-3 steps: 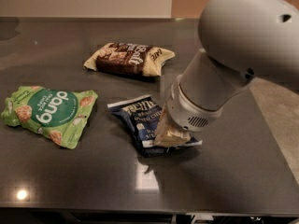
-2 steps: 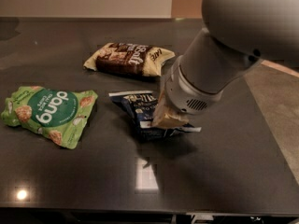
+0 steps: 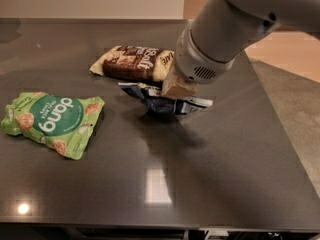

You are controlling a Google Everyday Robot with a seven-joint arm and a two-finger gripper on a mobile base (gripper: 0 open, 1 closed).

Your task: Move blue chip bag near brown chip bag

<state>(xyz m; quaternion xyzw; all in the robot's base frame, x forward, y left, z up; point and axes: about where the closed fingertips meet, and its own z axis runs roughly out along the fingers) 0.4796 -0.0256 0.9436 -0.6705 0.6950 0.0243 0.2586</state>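
The gripper (image 3: 178, 89), on tan pads below the thick grey arm, is clenched on the blue chip bag (image 3: 161, 104), a small navy, crinkly foil packet with white sealed edges. The packet sits crumpled at the centre of the dark grey glossy table (image 3: 227, 176), and seems slightly raised, judging by the shadow at its 6 o'clock. The brown chip bag (image 3: 131, 64), a dark brown packet with cream ends and white lettering, lies just beside it at 11 o'clock. A green "dang" pouch (image 3: 51, 120) rests well apart at 9 o'clock. The blue packet looks light, soft and slippery, with fragile chips inside. A pinch on its top fold, as here, suits it better than squeezing the middle.
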